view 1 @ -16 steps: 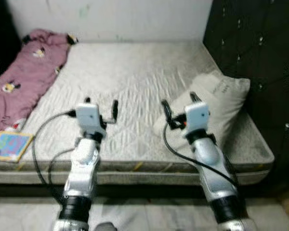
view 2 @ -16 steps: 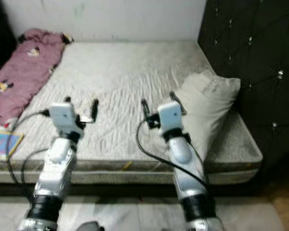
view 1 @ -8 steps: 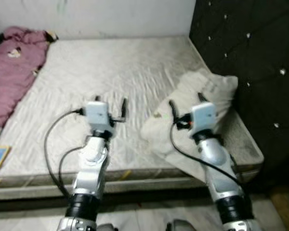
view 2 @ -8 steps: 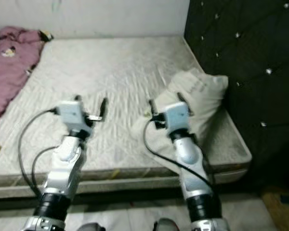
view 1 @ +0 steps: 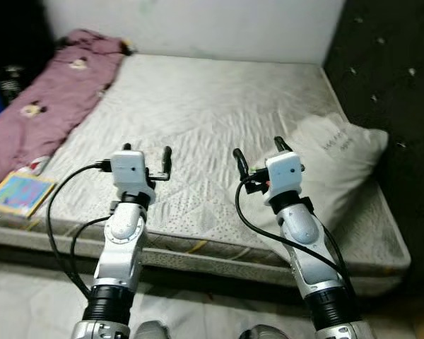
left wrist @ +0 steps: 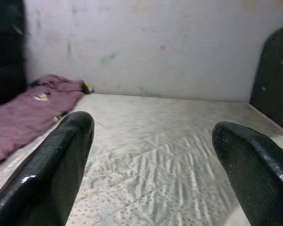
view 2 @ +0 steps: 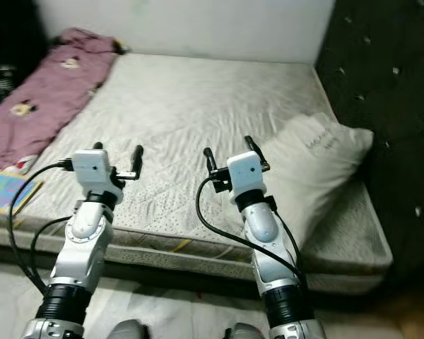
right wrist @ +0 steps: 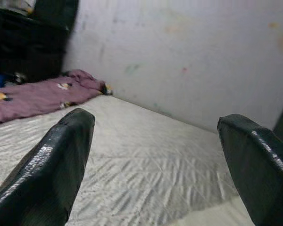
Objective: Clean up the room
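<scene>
Left eye view: bare mattress (view 1: 198, 120), long axis running away toward the wall. Pink blanket (view 1: 49, 99) lies lengthwise along its left edge, a colourful book (view 1: 18, 194) at the blanket's near end. Pillow (view 1: 332, 166) on the right by the black headboard (view 1: 389, 85). Left gripper (view 1: 147, 159) and right gripper (view 1: 258, 155) over the near edge, both spread wide, holding nothing.
Left wrist view: fingers (left wrist: 52, 174) apart, mattress between.
Right wrist view: fingers (right wrist: 52, 165) apart.

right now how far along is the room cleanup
Nothing looks done yet. The pink blanket lies rumpled along the mattress's left edge, a colourful book sits at its near corner, and the pillow lies askew by the headboard. Nothing is in hand: the left end effector and right end effector hover open above the mattress.
</scene>
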You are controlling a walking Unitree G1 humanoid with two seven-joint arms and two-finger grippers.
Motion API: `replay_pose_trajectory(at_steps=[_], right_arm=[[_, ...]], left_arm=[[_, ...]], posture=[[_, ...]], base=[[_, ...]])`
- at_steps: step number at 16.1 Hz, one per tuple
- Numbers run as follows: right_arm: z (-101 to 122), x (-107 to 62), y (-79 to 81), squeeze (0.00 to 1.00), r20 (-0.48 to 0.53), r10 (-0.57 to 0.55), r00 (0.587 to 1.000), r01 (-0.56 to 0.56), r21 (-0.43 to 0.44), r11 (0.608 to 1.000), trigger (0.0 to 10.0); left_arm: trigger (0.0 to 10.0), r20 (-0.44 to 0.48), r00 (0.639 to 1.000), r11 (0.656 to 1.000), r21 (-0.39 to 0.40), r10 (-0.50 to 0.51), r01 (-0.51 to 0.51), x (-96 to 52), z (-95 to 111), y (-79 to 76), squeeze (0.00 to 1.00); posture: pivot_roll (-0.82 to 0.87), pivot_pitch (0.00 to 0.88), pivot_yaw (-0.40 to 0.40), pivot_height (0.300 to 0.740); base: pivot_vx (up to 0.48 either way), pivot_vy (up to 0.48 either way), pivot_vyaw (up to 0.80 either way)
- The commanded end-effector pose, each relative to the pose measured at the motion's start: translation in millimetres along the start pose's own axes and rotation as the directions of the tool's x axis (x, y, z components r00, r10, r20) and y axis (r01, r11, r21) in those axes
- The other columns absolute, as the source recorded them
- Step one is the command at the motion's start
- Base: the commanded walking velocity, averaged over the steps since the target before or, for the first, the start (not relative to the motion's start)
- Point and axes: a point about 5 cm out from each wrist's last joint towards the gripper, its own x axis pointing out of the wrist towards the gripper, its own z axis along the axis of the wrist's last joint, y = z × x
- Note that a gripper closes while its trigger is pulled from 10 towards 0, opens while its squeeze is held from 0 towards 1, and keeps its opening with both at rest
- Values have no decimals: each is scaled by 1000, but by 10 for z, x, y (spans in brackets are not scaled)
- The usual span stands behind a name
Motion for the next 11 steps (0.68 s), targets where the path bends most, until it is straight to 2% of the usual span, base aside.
replay_pose_trajectory(at_steps=[1, 7, 9, 11], right_arm=[[23, 3, -62, 0, 10, -19, 1000, 19, -13, 1000, 10000], [16, -1, -63, 0, 7, -19, 1000, 19, -15, 1000, 10000], [16, -2, -67, 0, 6, -19, 1000, 19, -15, 1000, 10000], [13, -4, -66, 0, 5, -20, 1000, 20, -13, 1000, 10000]], left_arm=[[10000, 7, 1000, 1000, -7, -18, 18, 13, 29, -72, 0], [10000, 5, 1000, 1000, -9, -19, 19, 9, 25, -74, 0], [10000, 7, 1000, 999, -33, -18, 18, 6, 25, -79, 0], [10000, 14, 999, 999, -18, -30, 30, 3, 28, -80, 0]], posture=[[-58, 0, 15, 740], [-59, 0, 13, 740], [-59, 0, 13, 740], [-59, 0, 13, 740]], base=[[0, -375, 0], [0, -381, 0], [0, 0, 0], [0, 0, 0]])
